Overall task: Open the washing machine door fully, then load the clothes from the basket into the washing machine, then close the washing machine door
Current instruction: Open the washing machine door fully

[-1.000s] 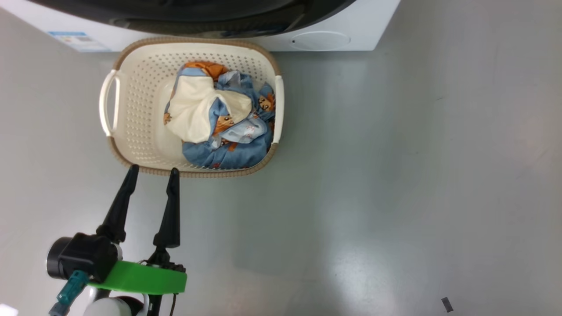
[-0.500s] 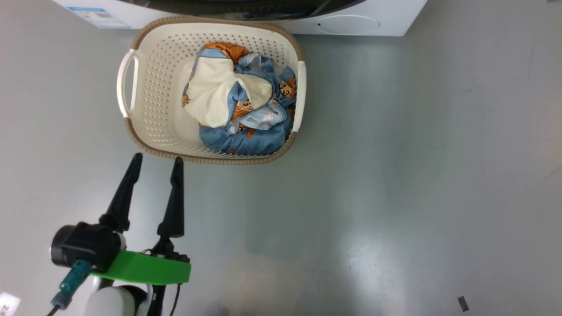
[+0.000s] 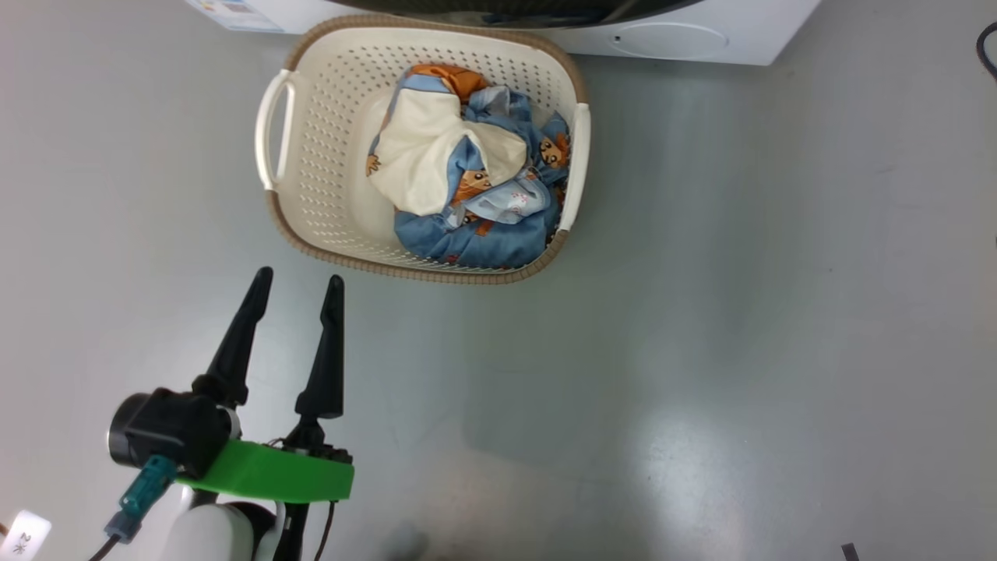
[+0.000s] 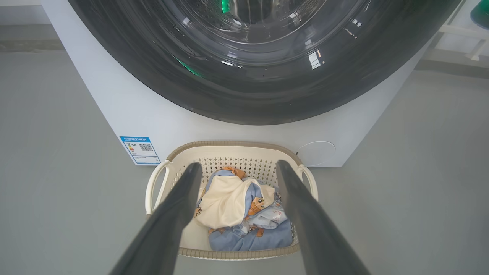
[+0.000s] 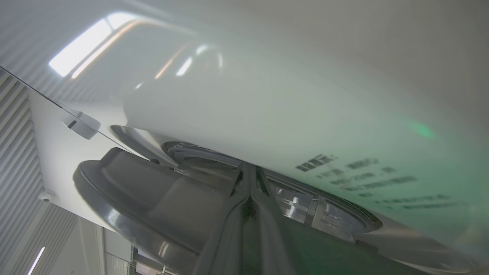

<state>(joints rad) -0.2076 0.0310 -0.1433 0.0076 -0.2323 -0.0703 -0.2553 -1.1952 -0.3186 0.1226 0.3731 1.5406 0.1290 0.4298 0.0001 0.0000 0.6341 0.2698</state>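
Observation:
The cream basket (image 3: 311, 156) with a brown rim stands on the floor against the white washing machine (image 3: 701, 39). The clothes (image 3: 467, 179), blue bear-print fabric and a cream piece, lie in its right half. My left gripper (image 3: 300, 278) hovers open and holds nothing, short of the basket's near-left corner. In the left wrist view its fingers (image 4: 179, 206) frame the clothes (image 4: 237, 202), the basket (image 4: 229, 147) and the glossy black washing machine door (image 4: 248, 88) above. My right gripper (image 5: 251, 175) is shut, tips against a chrome ring under a white panel; I cannot tell how far the door stands open.
Grey floor (image 3: 701, 351) stretches wide to the right of the basket and in front of it. A blue label sticker (image 4: 139, 149) marks the machine's lower left corner. A dark cable loop (image 3: 988, 47) lies at the far right edge.
The head camera has turned, so the basket and machine sit further right in the picture. The left gripper stays open, a little further from the basket's rim. The clothes lie as before.

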